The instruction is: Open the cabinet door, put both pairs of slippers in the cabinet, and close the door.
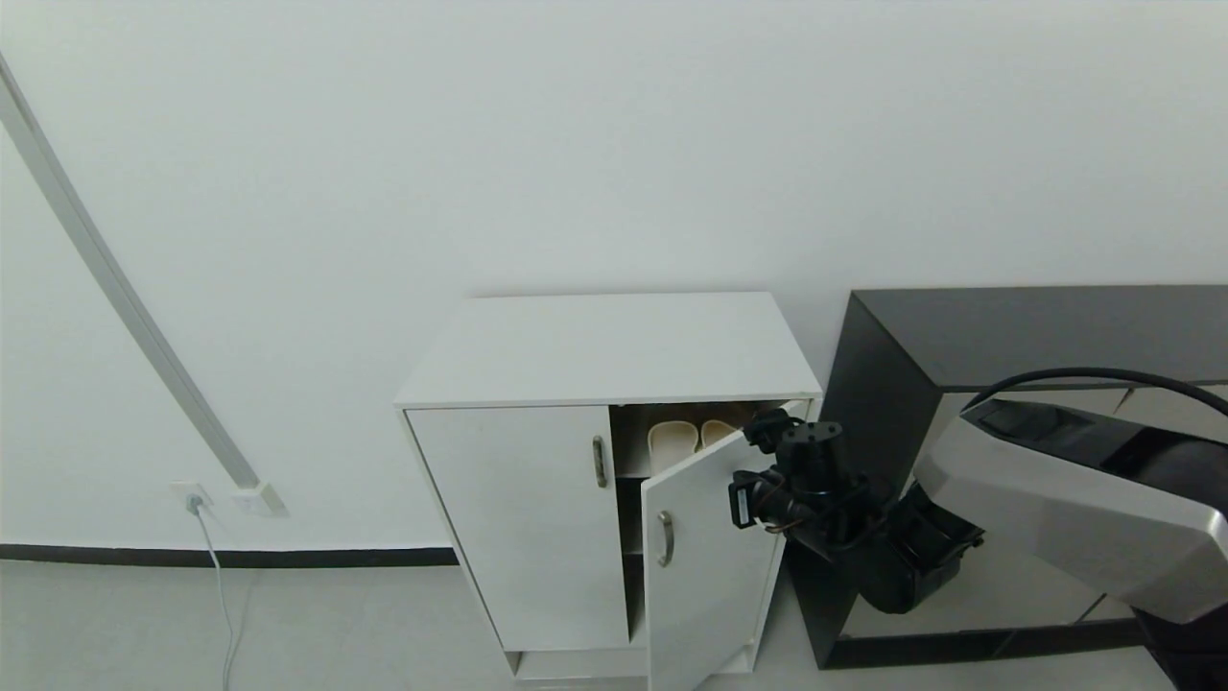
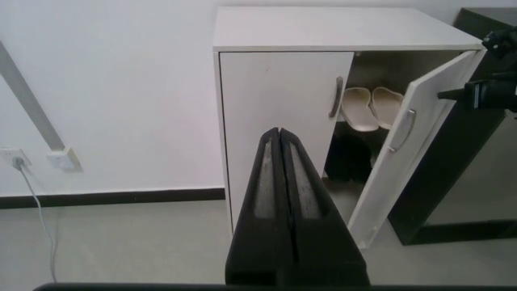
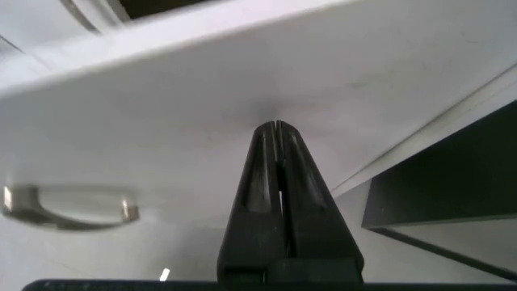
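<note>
The right door (image 1: 700, 566) stands half open, smooth white face angled out over bare floor. The right gripper (image 3: 279, 126), fingers pressed together, is tip-on against that face near its top edge. Rounded cream slippers (image 1: 672, 443) sit on the upper shelf. The left gripper (image 2: 279, 131) is closed too, well back from the cabinet (image 1: 604, 345).

One white cabinet (image 1: 595, 350) has two doors, a left door (image 1: 518, 528) and a right door (image 1: 705, 576). Each door carries one handle, making two handles (image 1: 599, 462) in all. Two pale slippers (image 1: 672, 443) show, one pair. There is one black unit (image 1: 868, 384), two wall plates (image 1: 257, 499) and one cable (image 1: 223, 595). There are two end effectors, the left end effector (image 2: 279, 133) and the right end effector (image 3: 277, 127).
</note>
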`<state>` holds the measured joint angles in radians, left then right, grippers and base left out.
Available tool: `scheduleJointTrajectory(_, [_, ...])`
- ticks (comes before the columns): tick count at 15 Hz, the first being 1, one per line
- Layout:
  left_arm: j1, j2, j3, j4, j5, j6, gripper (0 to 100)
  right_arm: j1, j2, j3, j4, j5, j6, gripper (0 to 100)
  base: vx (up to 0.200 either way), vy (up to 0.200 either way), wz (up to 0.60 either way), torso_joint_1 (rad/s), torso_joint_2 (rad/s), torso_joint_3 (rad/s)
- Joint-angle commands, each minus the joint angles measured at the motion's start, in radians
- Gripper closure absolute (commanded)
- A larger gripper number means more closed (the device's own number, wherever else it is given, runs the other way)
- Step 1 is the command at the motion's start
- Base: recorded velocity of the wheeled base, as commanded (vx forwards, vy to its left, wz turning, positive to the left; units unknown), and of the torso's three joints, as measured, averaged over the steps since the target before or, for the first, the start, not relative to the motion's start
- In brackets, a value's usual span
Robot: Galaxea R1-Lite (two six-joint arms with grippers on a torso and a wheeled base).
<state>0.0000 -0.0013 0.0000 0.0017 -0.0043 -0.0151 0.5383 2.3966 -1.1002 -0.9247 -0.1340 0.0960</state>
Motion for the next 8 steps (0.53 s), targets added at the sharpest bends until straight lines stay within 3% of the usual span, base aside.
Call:
scheduleJointTrajectory(1, [0.000, 0.001, 0.000, 0.000, 0.001, 0.000, 100, -0.006, 0.029, -0.040, 0.001, -0.001, -0.001, 100, 0.000, 0.000, 0.00, 0.000, 0.00, 0.000])
scheduleJointTrajectory(8, [0.000, 0.001, 0.000, 0.000, 0.000, 0.001, 100, -0.014, 0.055, -0.156, 0.009, -0.001, -0.004, 100, 0.000, 0.000, 0.00, 0.000, 0.00, 0.000])
